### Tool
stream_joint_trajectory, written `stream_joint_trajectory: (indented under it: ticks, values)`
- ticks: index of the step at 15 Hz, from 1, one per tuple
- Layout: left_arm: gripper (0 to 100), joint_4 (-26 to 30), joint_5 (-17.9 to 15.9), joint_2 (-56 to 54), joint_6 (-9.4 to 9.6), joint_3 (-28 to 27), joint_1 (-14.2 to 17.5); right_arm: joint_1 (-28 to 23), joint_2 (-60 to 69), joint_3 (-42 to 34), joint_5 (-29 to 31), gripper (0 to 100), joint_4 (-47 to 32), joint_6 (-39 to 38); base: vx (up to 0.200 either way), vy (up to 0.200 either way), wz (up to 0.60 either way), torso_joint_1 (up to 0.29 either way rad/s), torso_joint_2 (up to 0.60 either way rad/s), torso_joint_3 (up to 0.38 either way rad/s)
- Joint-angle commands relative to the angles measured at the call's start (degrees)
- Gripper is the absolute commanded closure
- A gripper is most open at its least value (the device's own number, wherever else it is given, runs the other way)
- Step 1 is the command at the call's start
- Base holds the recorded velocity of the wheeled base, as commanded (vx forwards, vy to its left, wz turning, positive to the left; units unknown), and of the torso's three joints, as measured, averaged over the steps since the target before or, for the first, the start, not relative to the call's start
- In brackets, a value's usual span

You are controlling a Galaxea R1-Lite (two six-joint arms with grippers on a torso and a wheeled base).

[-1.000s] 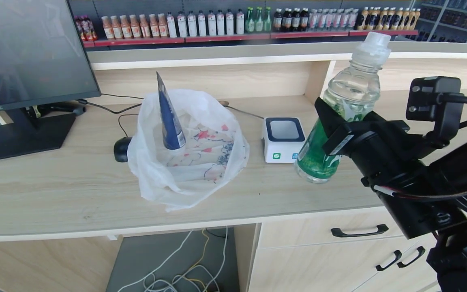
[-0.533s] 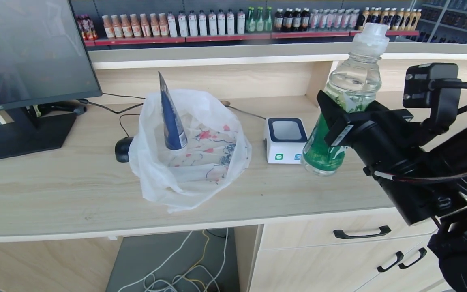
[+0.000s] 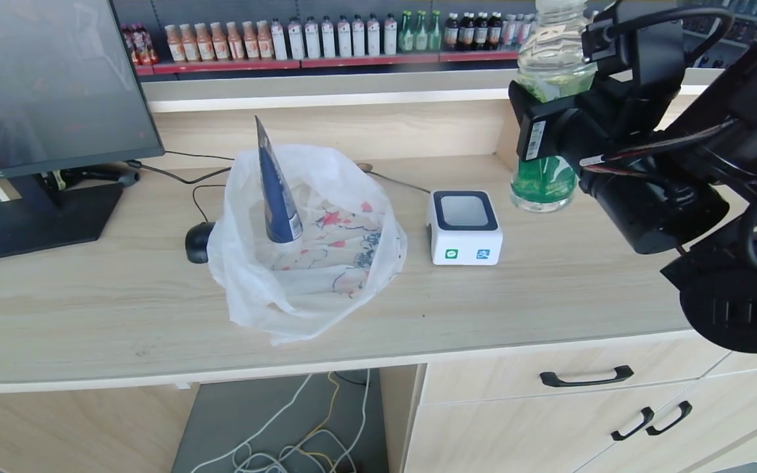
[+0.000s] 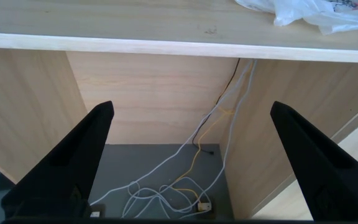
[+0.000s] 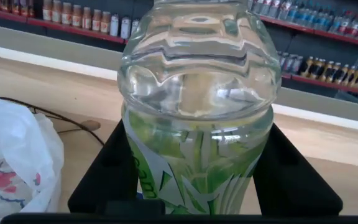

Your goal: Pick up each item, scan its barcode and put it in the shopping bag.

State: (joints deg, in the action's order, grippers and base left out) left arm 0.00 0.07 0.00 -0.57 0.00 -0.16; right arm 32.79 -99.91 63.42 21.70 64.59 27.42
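Left gripper [image 4: 192, 106]: yours hangs low in front of the counter [image 3: 89, 315], a little above the height of its top, fingers spread wide with nothing between them.
Cables [image 3: 293, 440]: loose white and yellow leads lie on the floor under the counter.
Shopping bag [image 3: 253, 289]: you have it mid-counter, mouth open and walls slumped.
Tube [image 3: 276, 197]: a blue one stands inside the bag, its narrow end up and leaning slightly.
Scanner [image 3: 464, 226]: a small white box with its dark window facing up, just beside the bag on its right, apart from it.
Mouse [image 3: 196, 242]: a black one, tucked against the bag's left side.
Right gripper [image 3: 549, 118]: clamped on the bottle's middle, one finger on each side.
Bottle [image 3: 543, 180]: you hold it upright to the right of the scanner and past it, well apart from the bag; it has a clear top and a green label.
Monitor [image 3: 43, 85]: dark, at the counter's far left.
Drink shelf [image 3: 352, 36]: rows of bottles run along the back wall.
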Motion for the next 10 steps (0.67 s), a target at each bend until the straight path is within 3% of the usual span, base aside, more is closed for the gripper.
stream_joint_trajectory:
  ticks: [1, 5, 7, 10]
  values:
    - [0, 0.00, 0.01, 0.00, -0.04, 0.00, 0.07, 0.61, -1.34, 1.80, -0.17, 100, -0.07, 1.68, 0.000, 0.000, 0.00, 0.000, 0.00, 0.000]
    - [0, 0.00, 0.01, 0.00, -0.04, 0.00, -0.02, 2.36, -2.21, 4.17, -2.01, 100, -0.07, 6.33, 0.000, 0.000, 0.00, 0.000, 0.00, 0.000]
    - [0, 0.00, 0.01, 0.00, -0.04, 0.00, -0.02, 2.63, -3.45, 5.49, -8.78, 100, -0.07, 11.26, 0.000, 0.000, 0.00, 0.000, 0.00, 0.000]
    - [0, 0.00, 0.01, 0.00, -0.04, 0.00, 0.07, 5.18, -4.76, 6.63, -11.59, 100, -0.43, 15.74, 0.000, 0.000, 0.00, 0.000, 0.00, 0.000]
